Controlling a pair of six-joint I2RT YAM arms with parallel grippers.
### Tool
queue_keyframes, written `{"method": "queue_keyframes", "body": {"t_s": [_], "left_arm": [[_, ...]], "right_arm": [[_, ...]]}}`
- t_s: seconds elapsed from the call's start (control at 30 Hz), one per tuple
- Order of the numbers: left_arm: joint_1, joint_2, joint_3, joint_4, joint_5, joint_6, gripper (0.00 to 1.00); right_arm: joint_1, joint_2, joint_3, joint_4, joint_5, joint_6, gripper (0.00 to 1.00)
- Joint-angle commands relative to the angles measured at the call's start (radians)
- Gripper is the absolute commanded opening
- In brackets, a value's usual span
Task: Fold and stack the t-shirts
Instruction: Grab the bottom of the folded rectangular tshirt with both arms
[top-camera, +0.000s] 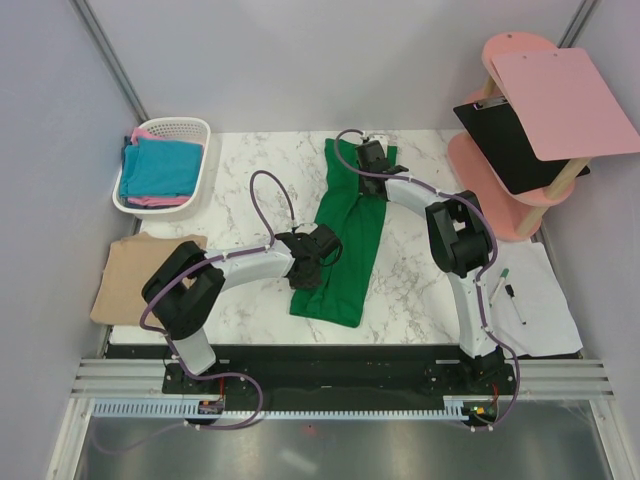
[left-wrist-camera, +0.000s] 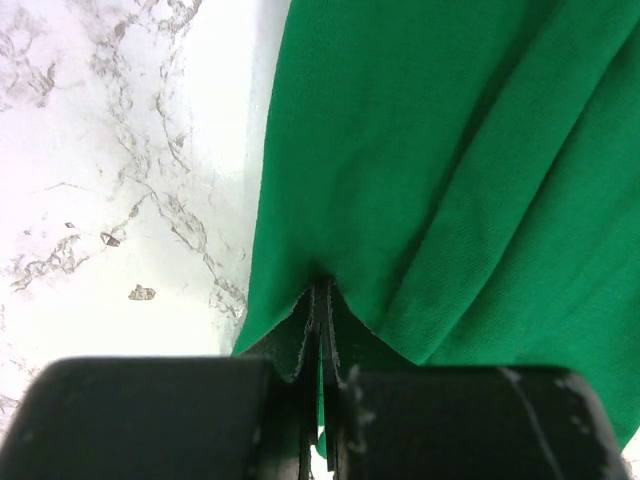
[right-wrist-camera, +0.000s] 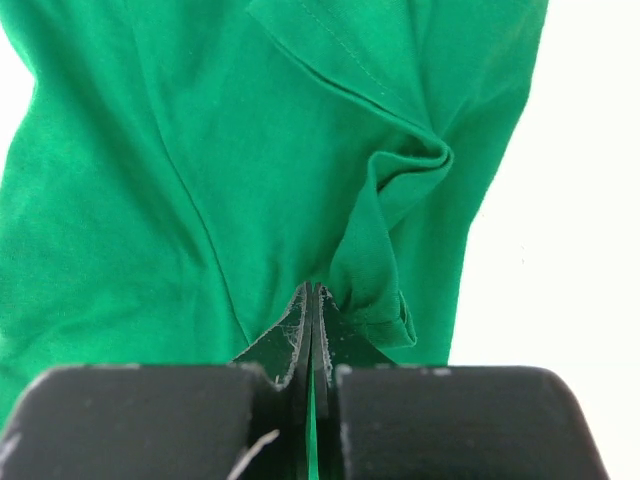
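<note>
The bright green t-shirt (top-camera: 345, 235) lies folded into a long strip down the middle of the marble table. My left gripper (top-camera: 318, 250) is shut on its left edge near the lower half; the left wrist view shows the cloth (left-wrist-camera: 450, 180) pinched between the jaws. My right gripper (top-camera: 372, 155) is shut on the shirt's far end; the right wrist view shows a bunched fold of green cloth (right-wrist-camera: 300, 150) at the jaws. A tan t-shirt (top-camera: 130, 275) lies at the table's left edge. Teal-blue and pink t-shirts (top-camera: 158, 170) sit in the basket.
A white plastic basket (top-camera: 182, 128) stands at the back left. A pink stand (top-camera: 520, 150) with a black clipboard and a pink clipboard is at the back right. A white paper sheet (top-camera: 535, 295) with pens lies at the right.
</note>
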Motion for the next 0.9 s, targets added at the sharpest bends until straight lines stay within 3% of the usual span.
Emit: {"method": "queue_keyframes", "body": {"t_s": [0.0,0.17,0.33,0.43,0.63,0.87], "left_arm": [[0.007,0.057,-0.027,0.038,0.003,0.008,0.02],[0.007,0.035,-0.038,0.037,0.001,0.012,0.02],[0.007,0.035,-0.044,0.037,0.001,0.012,0.02],[0.007,0.047,-0.042,0.035,0.006,0.012,0.02],[0.007,0.053,-0.038,0.034,-0.005,0.018,0.02],[0.007,0.057,-0.025,0.018,-0.015,0.023,0.02]], "right_arm": [[0.003,-0.027,0.011,-0.007,0.066,-0.01,0.0],[0.003,-0.056,0.001,-0.009,0.114,-0.019,0.0],[0.003,-0.104,-0.025,0.103,0.108,-0.051,0.0],[0.004,-0.047,0.051,0.112,0.07,-0.071,0.0],[0.003,0.157,0.36,0.011,0.045,-0.127,0.0],[-0.005,0.272,0.474,-0.026,0.044,-0.128,0.0]]}}
